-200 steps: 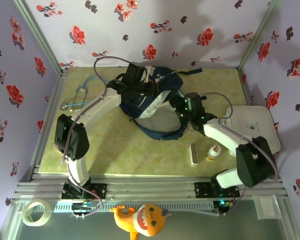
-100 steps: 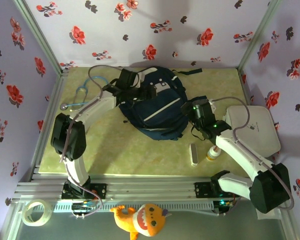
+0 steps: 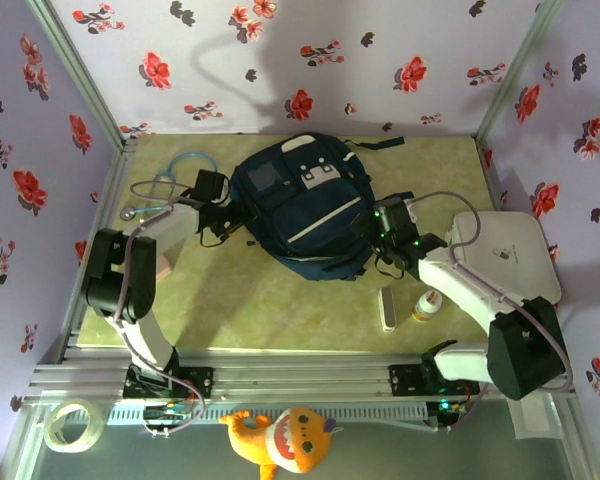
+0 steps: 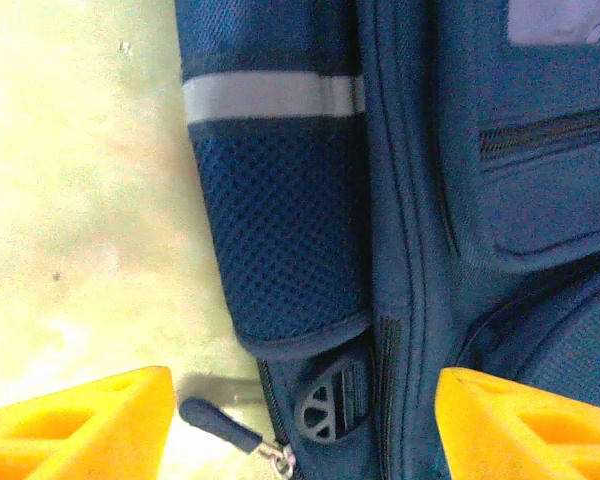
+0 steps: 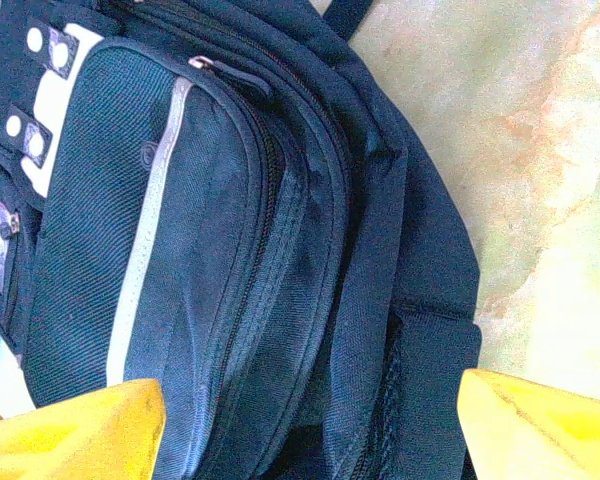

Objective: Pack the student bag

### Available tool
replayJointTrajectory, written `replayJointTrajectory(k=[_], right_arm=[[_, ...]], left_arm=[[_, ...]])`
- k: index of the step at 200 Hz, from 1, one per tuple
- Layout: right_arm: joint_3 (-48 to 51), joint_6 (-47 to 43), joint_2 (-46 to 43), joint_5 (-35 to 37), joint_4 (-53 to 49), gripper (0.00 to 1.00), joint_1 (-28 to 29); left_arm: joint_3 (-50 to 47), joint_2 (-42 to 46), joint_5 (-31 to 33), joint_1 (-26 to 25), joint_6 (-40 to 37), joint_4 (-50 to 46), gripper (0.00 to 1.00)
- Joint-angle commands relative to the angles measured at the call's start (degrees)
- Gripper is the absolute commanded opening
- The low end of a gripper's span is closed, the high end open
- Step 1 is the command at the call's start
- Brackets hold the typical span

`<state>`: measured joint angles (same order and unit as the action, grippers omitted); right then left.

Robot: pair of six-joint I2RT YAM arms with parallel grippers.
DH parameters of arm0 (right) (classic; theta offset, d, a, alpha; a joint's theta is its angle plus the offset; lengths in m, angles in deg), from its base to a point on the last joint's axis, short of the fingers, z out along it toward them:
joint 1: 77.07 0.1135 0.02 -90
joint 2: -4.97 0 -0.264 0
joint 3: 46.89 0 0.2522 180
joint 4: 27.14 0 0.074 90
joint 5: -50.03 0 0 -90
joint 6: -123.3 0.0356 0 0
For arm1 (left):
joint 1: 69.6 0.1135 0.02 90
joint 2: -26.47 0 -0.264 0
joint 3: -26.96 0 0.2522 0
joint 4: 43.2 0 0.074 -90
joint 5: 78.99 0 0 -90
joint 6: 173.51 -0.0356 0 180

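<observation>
The student bag [image 3: 298, 212], dark navy with white stripes and pale patches, lies flat on the table with its front pocket facing up. My left gripper [image 3: 236, 216] is at the bag's left edge. In the left wrist view its yellow fingers [image 4: 80, 425] stand wide apart, open, around the bag's mesh side pocket [image 4: 280, 230] and a dark zipper pull [image 4: 218, 424]. My right gripper [image 3: 368, 233] is at the bag's right edge. In the right wrist view it [image 5: 310, 440] is open, and the student bag's [image 5: 230, 250] side seams and zippers lie between and beyond its fingers.
A blue stethoscope [image 3: 165, 192] lies left of the bag. A white rounded case [image 3: 510, 255] sits at the right edge. A narrow white item [image 3: 387, 308] and a small yellow bottle [image 3: 425, 305] lie near the front right. A tape roll [image 3: 70, 424] and an orange plush toy [image 3: 280, 437] sit below the table's front rail.
The bag, bunched and held up between both arms a second ago, now lies flat with its front up. Both grippers have opened and drawn back to its sides.
</observation>
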<state>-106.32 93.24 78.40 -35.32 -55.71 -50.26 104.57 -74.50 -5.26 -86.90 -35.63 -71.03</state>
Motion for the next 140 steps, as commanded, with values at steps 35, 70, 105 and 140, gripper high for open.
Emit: replayJointTrajectory(k=[35, 70, 105, 140], right_arm=[[0.00, 0.42, 1.01, -0.86, 0.57, 0.77, 0.35], [1.32, 1.24, 0.97, -1.04, 0.92, 0.77, 0.26], [2.23, 1.66, 1.27, -1.13, 1.36, 0.77, 0.27], [2.69, 1.58, 2.77, -1.55, 1.98, 0.74, 0.26]], left_arm=[[3.65, -8.03, -4.86, 1.40, 3.04, 4.96, 0.56], [3.95, -10.09, -6.80, 2.03, 4.57, 7.46, 0.44], [4.05, -10.87, -7.04, 2.22, 4.94, 8.35, 0.35], [3.67, -10.83, -7.05, 2.20, 5.66, 9.03, 0.17]])
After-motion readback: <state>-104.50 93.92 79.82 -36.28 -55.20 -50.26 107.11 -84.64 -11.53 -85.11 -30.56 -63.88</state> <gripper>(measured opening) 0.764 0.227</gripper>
